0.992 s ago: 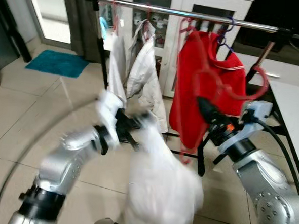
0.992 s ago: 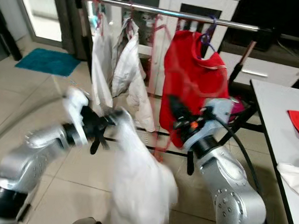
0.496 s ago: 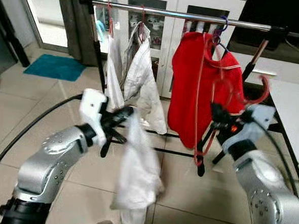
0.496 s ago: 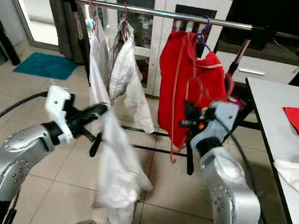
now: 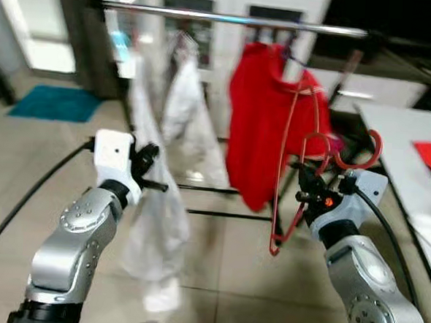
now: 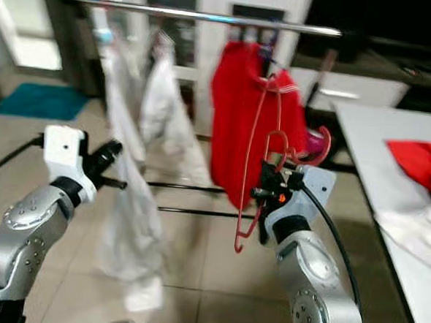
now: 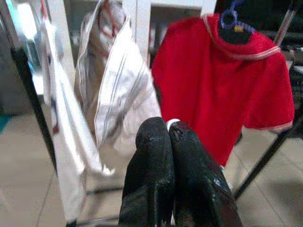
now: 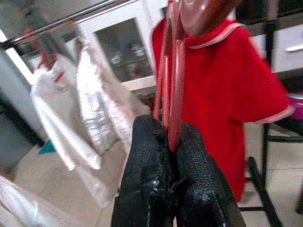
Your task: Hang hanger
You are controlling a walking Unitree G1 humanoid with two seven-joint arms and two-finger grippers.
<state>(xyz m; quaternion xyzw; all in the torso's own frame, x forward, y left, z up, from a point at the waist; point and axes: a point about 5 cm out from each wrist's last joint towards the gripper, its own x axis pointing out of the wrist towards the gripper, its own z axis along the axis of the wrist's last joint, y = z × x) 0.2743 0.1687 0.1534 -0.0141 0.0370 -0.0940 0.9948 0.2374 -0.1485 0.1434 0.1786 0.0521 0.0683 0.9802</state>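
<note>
Steel rail (image 5: 231, 17) bearing red shirt (image 5: 265, 135); two white garments (image 5: 176, 108)

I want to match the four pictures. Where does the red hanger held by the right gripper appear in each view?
Left eye view: red hanger right of centre, above the right gripper.
Right eye view: centre, in front of the red shirt.
Left wrist view: I cannot find it there.
Right wrist view: top centre, running down between the black fingers.
Shared landmark: the red shirt.
</note>
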